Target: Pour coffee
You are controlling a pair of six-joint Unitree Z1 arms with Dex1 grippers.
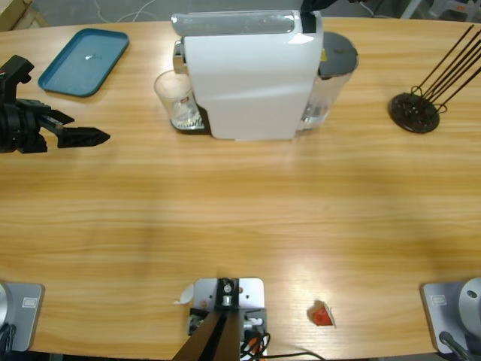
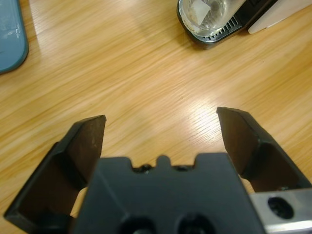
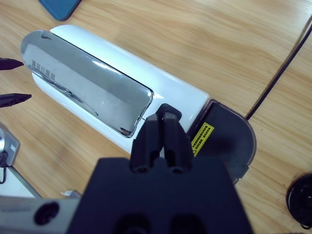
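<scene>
Fingers (image 2: 87, 141) of the left gripper (image 1: 79, 135) stand wide apart over bare table (image 1: 240, 226), well left of the glass (image 1: 175, 98) under the white machine (image 1: 252, 75). Right gripper (image 3: 163, 127) has its jaws pressed together, empty, above the machine's top. No coffee can be seen in the glass.

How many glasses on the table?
1. A clear glass stands on the drip tray of the white coffee machine, on the machine's side facing the open left gripper. Another could be hidden behind the machine.
</scene>
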